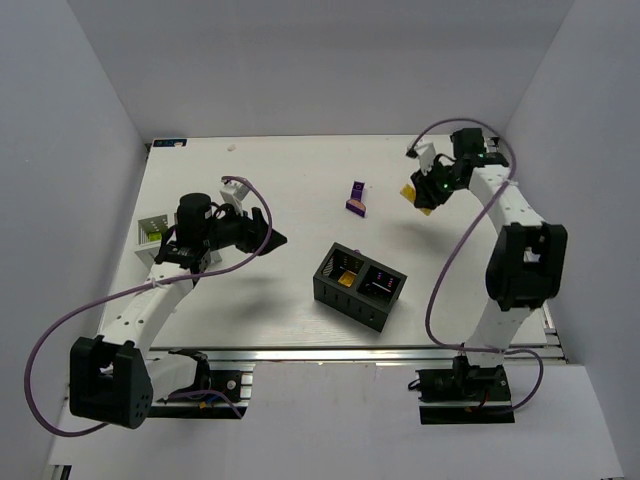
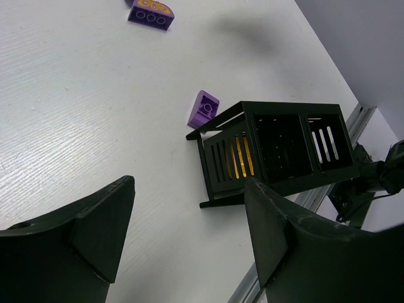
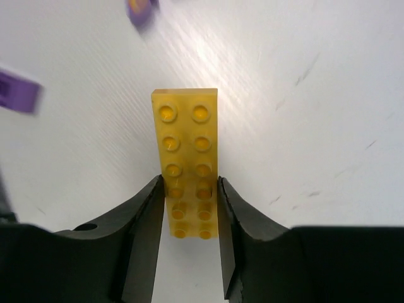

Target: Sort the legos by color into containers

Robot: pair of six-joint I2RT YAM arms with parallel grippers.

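Near the far right corner of the bench (image 1: pixel 280 170) the right gripper (image 3: pixel 189 189) grips a yellow-orange lego (image 3: pixel 186 126); the left gripper (image 2: pixel 189 183) stands open.

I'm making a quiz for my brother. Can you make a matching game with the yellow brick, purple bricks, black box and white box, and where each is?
1 yellow brick
2 purple bricks
3 black box
4 white box

A middle of the table
B far left edge
C in the right tool
D loose near the back

Pairs: 1-C, 2-D, 3-A, 4-B
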